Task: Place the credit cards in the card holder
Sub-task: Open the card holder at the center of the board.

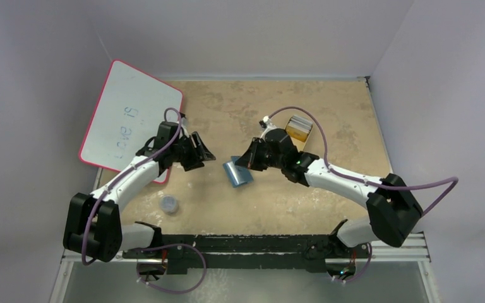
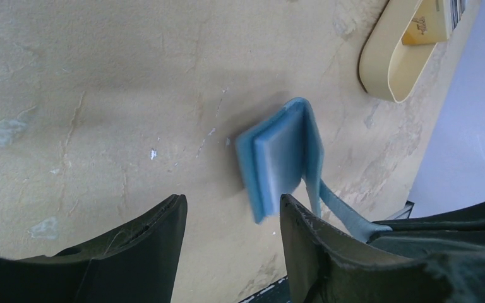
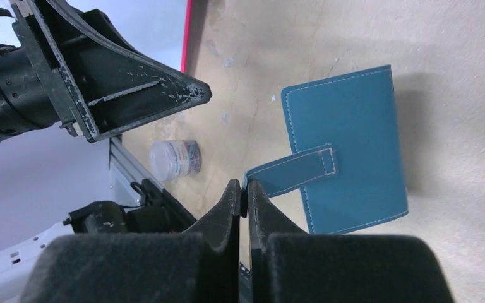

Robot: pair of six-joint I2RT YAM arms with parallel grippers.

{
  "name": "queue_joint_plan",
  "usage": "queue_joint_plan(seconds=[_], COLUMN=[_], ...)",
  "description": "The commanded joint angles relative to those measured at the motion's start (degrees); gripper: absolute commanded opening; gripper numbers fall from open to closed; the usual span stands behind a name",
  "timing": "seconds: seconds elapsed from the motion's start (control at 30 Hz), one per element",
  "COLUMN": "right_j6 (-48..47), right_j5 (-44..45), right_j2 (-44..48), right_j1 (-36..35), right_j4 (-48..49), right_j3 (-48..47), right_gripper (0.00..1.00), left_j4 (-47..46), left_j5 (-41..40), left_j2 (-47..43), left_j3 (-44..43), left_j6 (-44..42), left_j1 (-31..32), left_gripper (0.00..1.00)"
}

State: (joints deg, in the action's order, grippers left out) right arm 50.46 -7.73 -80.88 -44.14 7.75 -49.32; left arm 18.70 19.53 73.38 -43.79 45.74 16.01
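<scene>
Your right tool [image 3: 243, 192] fills the foreground of its wrist view, fingers pressed together on the tip of the strap [image 3: 293, 169] of the card holder [image 3: 353, 145]. That teal holder hangs folded shut above the middle of the desk [image 1: 246, 107], between both arms. Your left tool [image 2: 232, 207] hangs near it, jaws wide and holding nothing. Judge the holder light and soft: pulling the strap alone lifts it whole, so pin its cover with the left tool. Credit cards [image 1: 299, 129] sit in the beige tray [image 2: 385, 69] behind the right arm; they look thin, stiff and slick, so take them by an edge.
</scene>
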Motion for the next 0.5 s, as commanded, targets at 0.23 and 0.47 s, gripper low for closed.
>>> queue_joint_plan(seconds=[0.23,0.47], right_j6=[2.6,2.7], right_j5=[-4.1,-5.0], right_j2=[0.7,4.9], right_j1=[3.7,12.7], right_j4=[0.4,-3.1], right_j3=[2.9,8.7], right_gripper=[0.0,0.0], left_j4=[-1.3,-5.3], left_j5=[-0.3,1.0], left_j2=[0.6,1.0], left_j3=[1.6,2.5], left_j6=[0.2,3.4], left_j1=[0.2,1.9], left_gripper=[0.54,0.51])
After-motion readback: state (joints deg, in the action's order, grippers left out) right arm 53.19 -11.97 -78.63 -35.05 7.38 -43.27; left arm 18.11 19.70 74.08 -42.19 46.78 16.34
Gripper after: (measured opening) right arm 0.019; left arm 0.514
